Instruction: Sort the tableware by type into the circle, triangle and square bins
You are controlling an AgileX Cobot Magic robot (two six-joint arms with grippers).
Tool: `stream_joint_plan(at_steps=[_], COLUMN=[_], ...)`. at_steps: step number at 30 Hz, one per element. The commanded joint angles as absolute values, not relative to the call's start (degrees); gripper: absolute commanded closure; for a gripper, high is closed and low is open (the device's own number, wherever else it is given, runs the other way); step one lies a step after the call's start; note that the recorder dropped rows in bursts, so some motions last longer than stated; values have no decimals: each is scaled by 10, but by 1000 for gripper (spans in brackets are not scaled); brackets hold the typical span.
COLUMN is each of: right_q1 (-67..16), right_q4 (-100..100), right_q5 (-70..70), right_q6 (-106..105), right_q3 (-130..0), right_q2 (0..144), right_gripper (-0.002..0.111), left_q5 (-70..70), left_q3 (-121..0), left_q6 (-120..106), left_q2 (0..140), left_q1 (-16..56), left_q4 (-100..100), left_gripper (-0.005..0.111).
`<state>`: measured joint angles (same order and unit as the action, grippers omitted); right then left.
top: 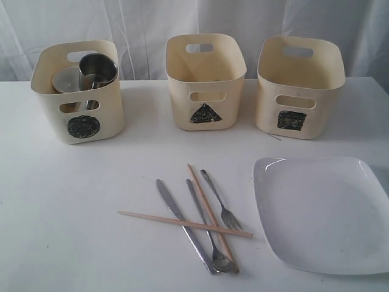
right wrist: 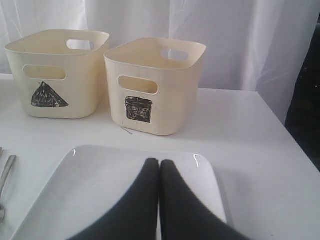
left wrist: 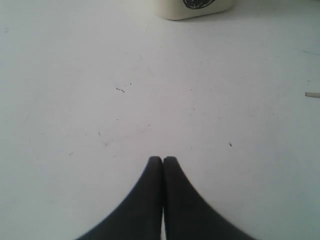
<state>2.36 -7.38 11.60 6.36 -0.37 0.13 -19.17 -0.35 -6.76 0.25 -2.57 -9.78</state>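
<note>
In the exterior view a steel knife [top: 167, 196], spoon [top: 222, 261], fork [top: 216, 194] and two crossed wooden chopsticks [top: 146, 217] [top: 199, 190] lie at the table's front middle. To their right rests the large white square plate [top: 325, 210]. A steel mug [top: 97, 68] and another steel vessel [top: 68, 82] sit in the circle bin [top: 78, 125]. No white bowl shows. My left gripper [left wrist: 163, 159] is shut and empty over bare table. Over the plate [right wrist: 75, 185], my right gripper [right wrist: 159, 161] is also shut and empty. Neither gripper appears in the exterior view.
The triangle bin [top: 205, 91] and the square bin [top: 299, 97] stand at the back, showing nothing inside; both also show in the right wrist view, triangle bin [right wrist: 57, 75], square bin [right wrist: 155, 85]. The circle bin's base [left wrist: 192, 7] and a chopstick tip [left wrist: 312, 94] edge the left wrist view.
</note>
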Motion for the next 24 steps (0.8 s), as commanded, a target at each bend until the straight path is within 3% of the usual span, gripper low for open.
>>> stream_joint_plan(at_steps=[1,7,24], right_q1=[28,28,28], right_q4=[9,212,266], right_q5=[0,-193,-393], right_q6=[159,485,527], right_q3=[0,0,-8], right_q2=[0,0,0], right_gripper=[108,108,108], left_q5=[-197,-197,-197], left_q3=[0,0,0], left_q6=[-64,-64,-64], left_q2=[0,0,0], left_q1=[-27,-27,-27], left_q4=[-106,-106,-106], left_gripper=[107,107,107])
